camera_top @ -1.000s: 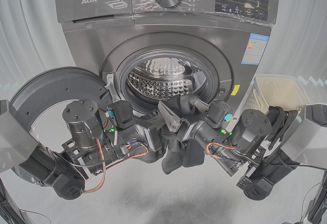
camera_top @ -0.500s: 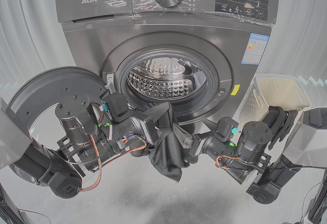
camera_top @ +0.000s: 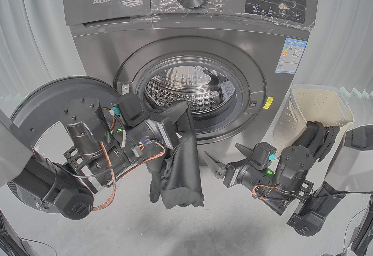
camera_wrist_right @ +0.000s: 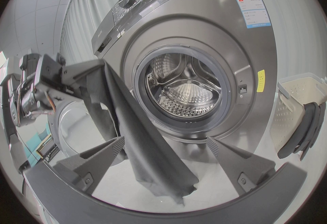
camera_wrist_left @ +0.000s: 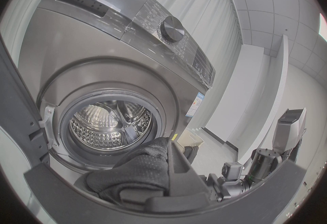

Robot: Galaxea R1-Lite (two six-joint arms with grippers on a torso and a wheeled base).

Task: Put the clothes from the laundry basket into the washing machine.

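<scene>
My left gripper (camera_top: 179, 113) is shut on a dark garment (camera_top: 180, 175), which hangs in a long fold below the lower left rim of the washing machine's (camera_top: 186, 39) open drum (camera_top: 186, 91). In the left wrist view the garment (camera_wrist_left: 136, 172) bunches in the gripper (camera_wrist_left: 163, 180) just before the drum (camera_wrist_left: 105, 122). My right gripper (camera_top: 225, 157) stands open and empty, low and to the right of the garment, in front of the machine. Its two fingers (camera_wrist_right: 102, 160) frame the hanging garment (camera_wrist_right: 143, 133). More dark clothes (camera_top: 320, 136) drape over the cream laundry basket's (camera_top: 322, 107) rim.
The round machine door (camera_top: 58, 101) stands swung open at the left, behind my left arm. The basket (camera_wrist_right: 299, 95) sits right of the machine on the grey floor (camera_top: 233, 221). Pale curtains hang behind.
The right gripper has drawn back from the garment, down and to the right. The left gripper has lifted the garment up toward the drum opening, and the cloth now hangs from it alone.
</scene>
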